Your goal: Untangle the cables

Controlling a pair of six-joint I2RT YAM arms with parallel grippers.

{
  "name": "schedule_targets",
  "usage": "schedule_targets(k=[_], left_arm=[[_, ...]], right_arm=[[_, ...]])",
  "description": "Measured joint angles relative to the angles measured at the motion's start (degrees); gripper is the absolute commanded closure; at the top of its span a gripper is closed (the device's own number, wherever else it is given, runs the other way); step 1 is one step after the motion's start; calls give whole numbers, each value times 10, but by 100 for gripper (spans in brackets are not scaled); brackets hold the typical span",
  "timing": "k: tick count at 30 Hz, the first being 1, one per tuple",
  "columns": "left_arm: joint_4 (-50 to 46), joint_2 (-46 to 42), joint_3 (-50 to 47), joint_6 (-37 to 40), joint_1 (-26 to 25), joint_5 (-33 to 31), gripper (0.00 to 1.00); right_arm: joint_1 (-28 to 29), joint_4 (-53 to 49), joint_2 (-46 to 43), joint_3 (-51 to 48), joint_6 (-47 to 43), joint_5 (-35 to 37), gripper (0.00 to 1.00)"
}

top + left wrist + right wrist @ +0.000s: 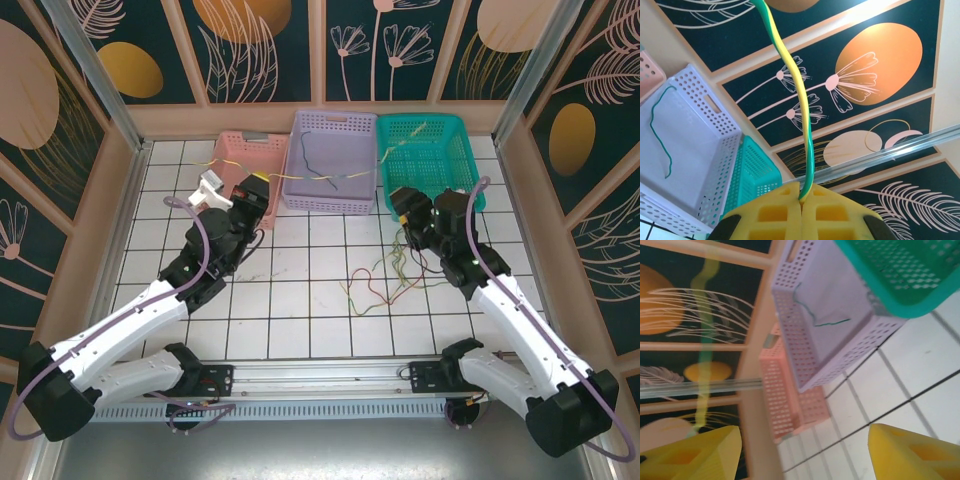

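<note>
My left gripper (802, 197) is shut on a yellow-green cable (800, 100) that rises from between its yellow pads toward the back wall. In the top view this gripper (252, 188) sits by the pink basket. A loose tangle of cables (385, 275), red-pink, green and brown, lies on the tiles in front of the teal basket. Just above the tangle is my right gripper (403, 205); in the right wrist view it (805, 455) is open with nothing between its fingers (915, 455). A blurred yellow-green strand (702, 365) hangs beside its left finger. One dark cable (320, 175) lies in the lilac basket.
Three baskets stand along the back wall: pink (250, 150), lilac (332, 120) and teal (425, 130). Patterned walls with wooden edges enclose the tiled floor (300, 300). The arm bases and a metal rail (320, 375) run along the near edge.
</note>
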Motion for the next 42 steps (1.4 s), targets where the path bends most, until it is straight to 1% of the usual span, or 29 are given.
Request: schedule_targets(k=[7,9,14,15,17,18,19,21,22,23,25,26,28,29,30,31,32,33,36,38,40,41,42], left_arm=[[17,7,-14,-27,0,27,100],[24,13,-17,-34,0,35,100],[39,28,-17,-45,0,59,100],[41,30,-17,-47,0,64,100],[46,36,-19,-53,0,76,100],[48,38,-21,-56,0,81,100],[50,39,-23,-59,0,87,100],[51,40,-29,-64,0,95,100],[53,40,-32,-65,0,100,100],[54,40,-34,-66,0,103,100],[54,40,-38,-68,0,110,98],[53,40,-40,-70,1,113,89],[33,40,-38,-69,3,120,58],[17,40,-35,-69,3,120,45],[-16,40,-27,-67,3,119,35],[-52,40,-16,-67,3,116,26],[-88,40,-2,-67,3,110,22],[-135,40,19,-65,3,100,20],[-247,36,83,-64,8,72,23],[-301,33,123,-61,14,59,30],[-338,31,165,-50,21,50,43],[-347,32,181,-39,23,49,47],[-353,35,201,-21,25,49,48]], right_arm=[[36,94,-7,-17,65,-1,28],[38,115,3,-17,77,-2,30],[40,162,55,-17,110,-2,39],[41,167,64,-17,114,-2,43],[43,180,87,-13,116,-1,54],[43,182,96,-9,116,-2,57],[43,185,106,-3,116,-1,64],[43,189,120,5,116,0,88],[43,189,125,9,118,2,98],[43,189,128,11,121,3,100],[42,179,133,22,115,10,100],[40,170,135,31,108,14,100],[33,146,142,60,78,21,100],[29,138,144,73,64,24,100],[22,127,146,88,41,27,100],[14,117,147,102,19,29,100],[5,108,148,113,3,30,100],[-6,99,149,124,-21,32,100],[-35,74,154,145,-85,37,100],[-46,57,163,161,-123,47,100],[-50,40,181,183,-167,56,100],[-50,34,189,193,-183,58,100],[-50,27,202,207,-202,59,100]])
